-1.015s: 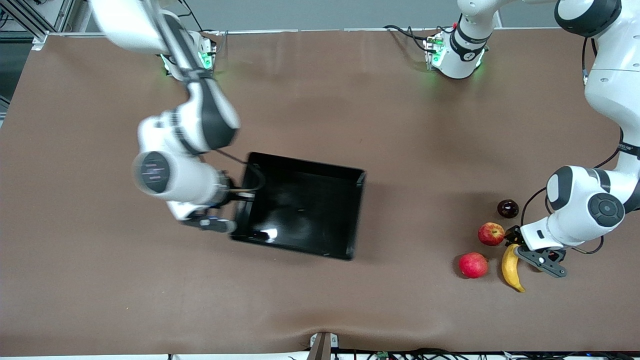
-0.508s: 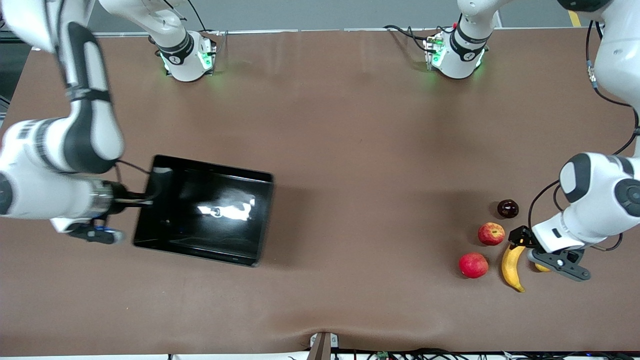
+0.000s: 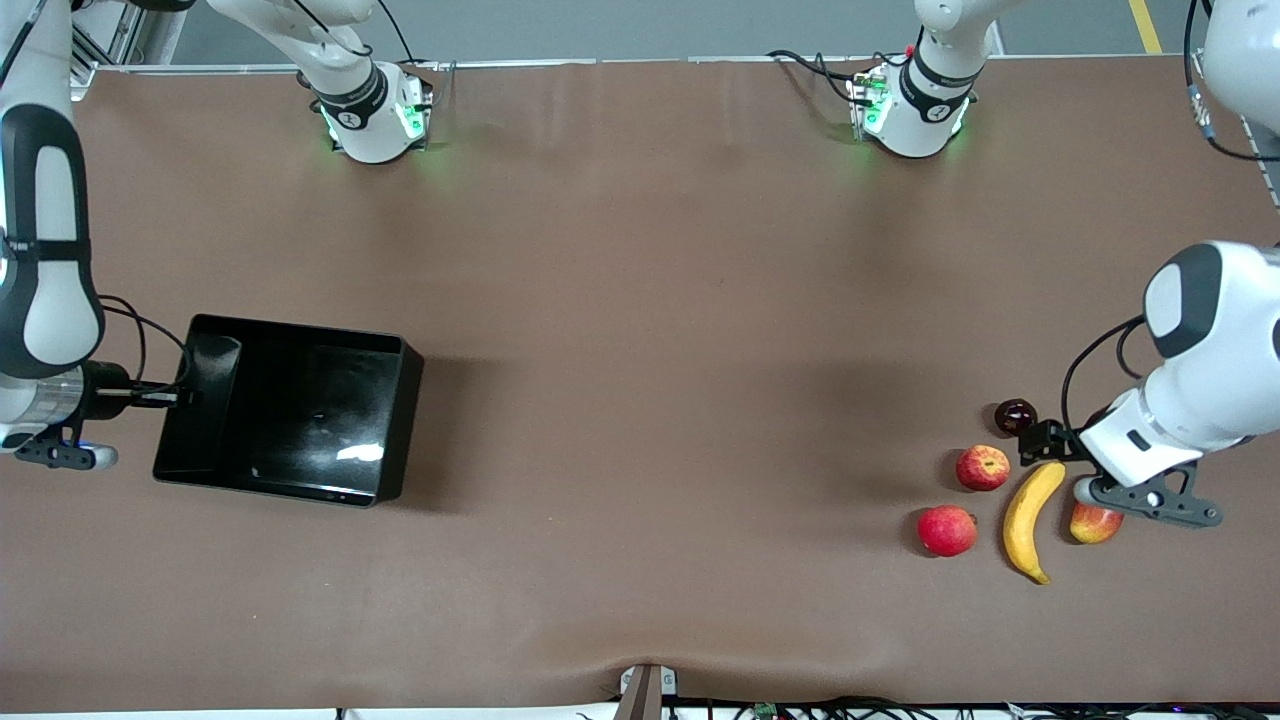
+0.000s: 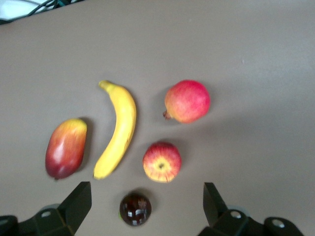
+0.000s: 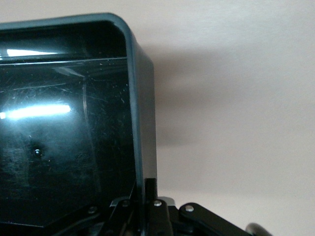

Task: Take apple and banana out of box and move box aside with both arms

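Observation:
The black box (image 3: 290,420) is at the right arm's end of the table. My right gripper (image 3: 180,397) is shut on its end wall; the right wrist view shows the wall (image 5: 143,123) pinched in the gripper (image 5: 147,196). The yellow banana (image 3: 1030,505) and the red apple with yellowish patches (image 3: 983,467) lie at the left arm's end. My left gripper (image 3: 1048,445) is open and empty above a dark plum (image 3: 1016,416). In the left wrist view the gripper (image 4: 146,206) straddles the plum (image 4: 135,209), with the apple (image 4: 162,162) and banana (image 4: 118,130) beside it.
A round red fruit (image 3: 947,530) lies nearer the front camera than the apple. A red-yellow mango-like fruit (image 3: 1096,523) lies beside the banana, partly under the left hand. Both show in the left wrist view, the red fruit (image 4: 187,101) and the mango-like fruit (image 4: 66,147).
My right gripper has carried the box from mid-table toward the right arm's end. My left gripper has moved off the banana toward the plum; the banana's top end and the mango-like fruit are uncovered.

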